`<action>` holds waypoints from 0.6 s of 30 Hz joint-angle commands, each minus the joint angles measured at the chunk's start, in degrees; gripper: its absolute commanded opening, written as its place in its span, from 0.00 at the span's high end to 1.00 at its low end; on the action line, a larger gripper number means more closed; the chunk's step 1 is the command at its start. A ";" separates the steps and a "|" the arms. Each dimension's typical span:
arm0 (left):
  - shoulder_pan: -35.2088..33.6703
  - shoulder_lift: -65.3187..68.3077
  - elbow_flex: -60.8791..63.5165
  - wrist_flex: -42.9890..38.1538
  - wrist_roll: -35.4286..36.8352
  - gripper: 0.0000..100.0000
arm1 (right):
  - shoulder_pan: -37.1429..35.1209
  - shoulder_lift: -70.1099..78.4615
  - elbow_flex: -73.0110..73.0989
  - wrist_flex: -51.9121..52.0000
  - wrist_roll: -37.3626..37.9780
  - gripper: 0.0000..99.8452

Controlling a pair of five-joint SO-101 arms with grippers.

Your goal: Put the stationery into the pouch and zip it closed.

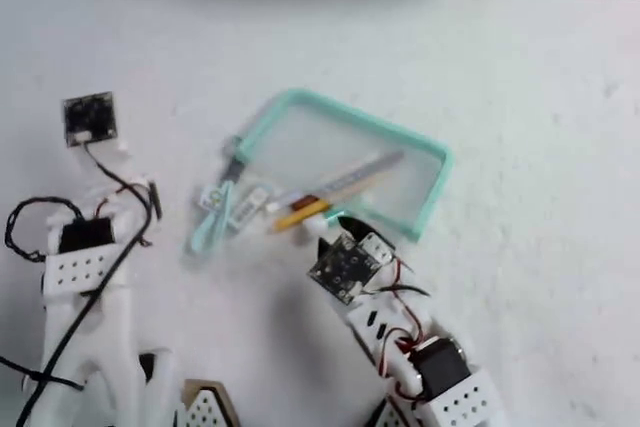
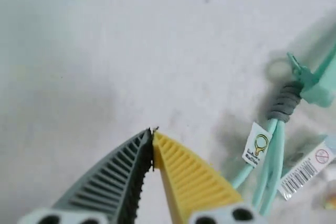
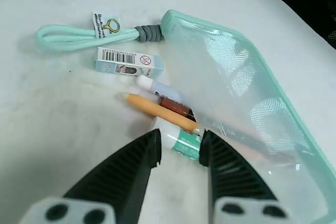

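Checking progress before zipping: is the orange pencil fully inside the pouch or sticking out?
Sticking out. The orange pencil lies with its tip on the bare table, beyond the edge of the pouch.

We see the white table (image 1: 520,87) lit brightly and evenly in the high view, almost washed out, while the room beyond its far edge is dark. Shadows are soft. In the left wrist view, a grey one lies beside the cord loop (image 2: 275,150). In the right wrist view, several pale glare patches sit on the clear pouch (image 3: 247,87).
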 commanded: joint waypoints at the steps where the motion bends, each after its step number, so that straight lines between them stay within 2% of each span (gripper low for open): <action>1: -0.92 -2.15 0.88 -5.19 1.23 0.98 | -1.63 0.13 -0.88 0.22 0.79 0.88; 5: -1.01 -2.24 2.37 -6.86 1.23 0.98 | -1.98 0.22 -8.35 4.79 0.70 0.88; 9: -1.19 -2.24 2.73 -6.42 1.32 0.98 | -5.76 3.56 -14.68 9.01 0.97 0.88; 13: -1.19 -2.24 2.73 -6.42 1.41 0.98 | -7.52 15.60 -22.15 8.92 0.62 0.88; 18: -1.19 -2.24 2.99 -6.42 1.41 0.98 | -7.60 36.18 -31.03 1.45 0.53 0.88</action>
